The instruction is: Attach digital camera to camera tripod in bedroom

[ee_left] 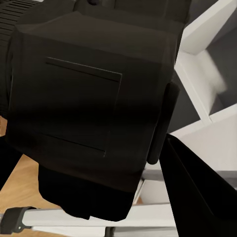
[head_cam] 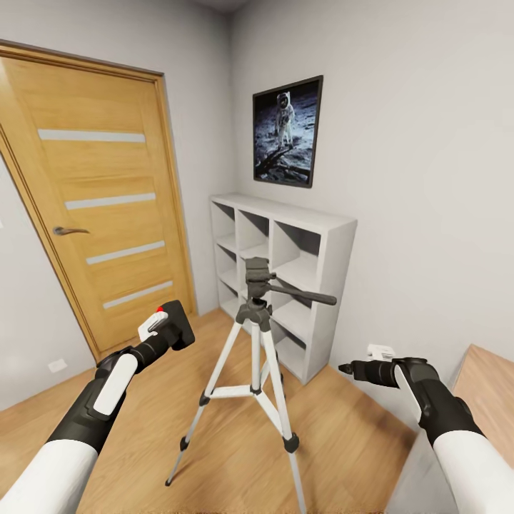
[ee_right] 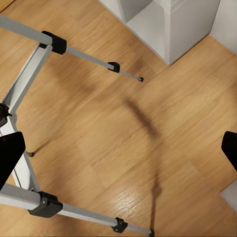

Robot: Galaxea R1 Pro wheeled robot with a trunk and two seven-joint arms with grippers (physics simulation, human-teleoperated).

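The digital camera (head_cam: pixel 180 323), a black box with a red button on top, is held up left of the camera tripod (head_cam: pixel 255 335), a little below its head. My left gripper (head_cam: pixel 165 334) is shut on it. In the left wrist view the camera's dark body (ee_left: pixel 89 108) is close up, with one finger (ee_left: pixel 197 197) beside it. The tripod stands on the wood floor, its dark head (head_cam: pixel 257 275) bare and its handle pointing right. My right gripper (head_cam: pixel 348 370) hangs open and empty right of the tripod, with the silver legs (ee_right: pixel 29 74) below it.
This is the bedroom: a wooden door (head_cam: pixel 100 207) at the left, a framed astronaut picture (head_cam: pixel 288 132) on the grey wall, a white cube shelf (head_cam: pixel 300 271) just behind the tripod. A wood-topped desk (head_cam: pixel 492 385) edges in at the right.
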